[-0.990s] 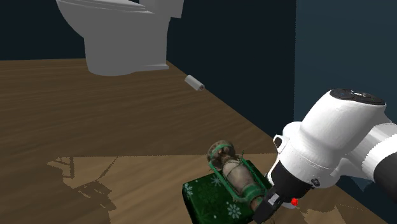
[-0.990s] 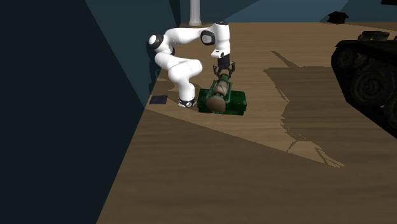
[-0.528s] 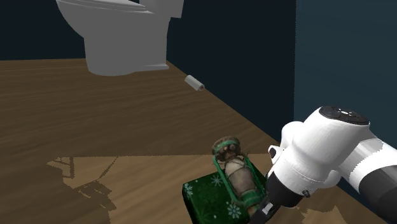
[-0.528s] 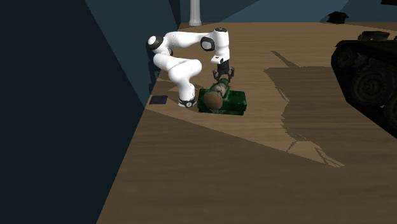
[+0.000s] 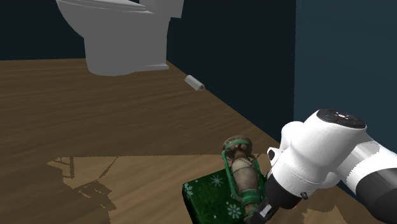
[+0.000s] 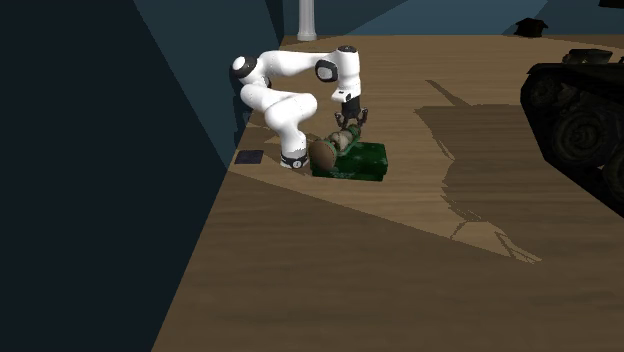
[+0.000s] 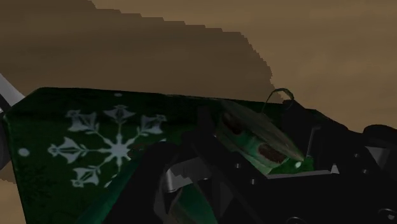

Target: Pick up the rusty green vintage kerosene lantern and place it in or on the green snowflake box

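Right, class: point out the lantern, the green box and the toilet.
lantern (image 5: 245,172), shoulder view, its pale globe.
green box (image 5: 205,191), shoulder view, its patterned face.
toilet (image 5: 121,44), shoulder view, its bowl.

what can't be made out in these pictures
Rusty green lantern: lower end hidden behind the white robot arm, shoulder view.
Dark green snowflake-patterned box: cut by that view's bottom edge.
White toilet: top cut by its upper edge.
Dark tracked vehicle: cut by the second exterior view's right edge.
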